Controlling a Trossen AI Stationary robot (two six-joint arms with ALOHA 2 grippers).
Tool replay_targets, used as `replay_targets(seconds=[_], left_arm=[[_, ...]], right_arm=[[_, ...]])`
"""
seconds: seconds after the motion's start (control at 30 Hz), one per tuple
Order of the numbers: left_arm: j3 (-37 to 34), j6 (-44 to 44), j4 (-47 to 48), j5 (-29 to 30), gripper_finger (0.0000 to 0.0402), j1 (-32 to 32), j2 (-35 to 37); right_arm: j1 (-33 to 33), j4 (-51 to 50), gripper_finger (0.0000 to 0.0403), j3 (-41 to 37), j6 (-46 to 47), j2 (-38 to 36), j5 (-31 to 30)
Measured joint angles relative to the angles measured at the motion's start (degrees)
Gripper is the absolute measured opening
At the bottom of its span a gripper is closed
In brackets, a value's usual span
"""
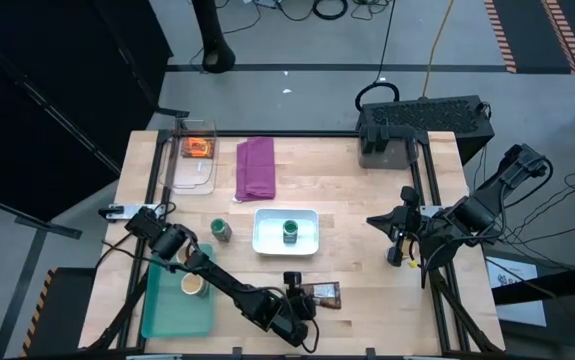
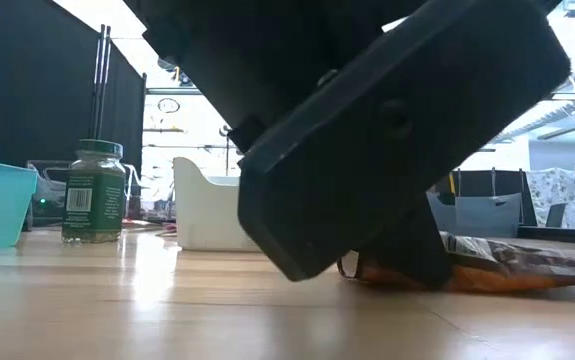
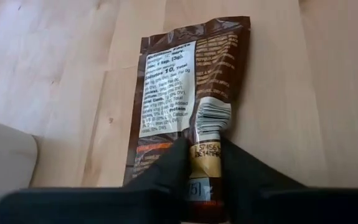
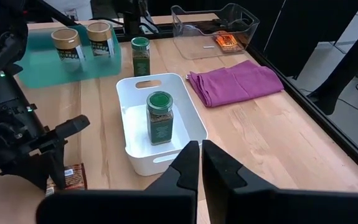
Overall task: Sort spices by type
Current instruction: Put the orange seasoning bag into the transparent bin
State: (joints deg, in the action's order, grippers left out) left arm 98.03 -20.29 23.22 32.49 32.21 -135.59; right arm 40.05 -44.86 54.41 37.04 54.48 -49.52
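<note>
Spices were spread over the table (image 1: 367,200). A green-lidded jar (image 1: 290,231) stood upright inside the white tray (image 1: 308,217) near the table's middle, and a second green-lidded jar (image 1: 221,231) stood on the bare wood between that tray and the teal tray (image 1: 163,310). The teal tray, at the near left corner, held two tan-lidded jars (image 4: 66,42) side by side; the left arm hid much of them from above. An orange packet (image 1: 198,149) lay in the clear bin (image 1: 189,178) at the far left, with a purple cloth (image 1: 256,167) folded just beside the bin.

The brown packet (image 3: 185,93) lay flat on the wood near the front edge, label side up. The left pincer (image 3: 205,168) was down at the table, reaching across from the left side, its two fingers (image 3: 172,168) closed on the near edge of the brown packet, one on each side of the folded seam. In the low view the left arm's dark body filled most of the picture, with the packet pressed under it at the table surface.

The right pincer (image 4: 200,158) hung above the right side of the table, well apart from every spice, pointing toward the white tray, its fingers nearly together and gripping nothing.
</note>
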Motion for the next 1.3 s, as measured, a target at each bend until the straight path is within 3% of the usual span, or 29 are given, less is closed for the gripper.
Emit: replay_targets(seconds=[0.1,0.53,1.3], left_arm=[[0.0,-0.2,0.1,0.0,0.0042,0.0,0.0],[-0.3,0.8,1.2,1.4,0.0042,1.1,1.3],[-0.3,0.4,5.0,-9.3,0.0041,0.8,5.4]], right_arm=[[0.0,0.0,0.0000,0.0,0.0,0.0,0.0],[0.0,-0.1,0.0000,0.0,0.0,0.0,0.1],[0.0,-0.4,0.0000,0.0,0.2,0.1,-0.1]])
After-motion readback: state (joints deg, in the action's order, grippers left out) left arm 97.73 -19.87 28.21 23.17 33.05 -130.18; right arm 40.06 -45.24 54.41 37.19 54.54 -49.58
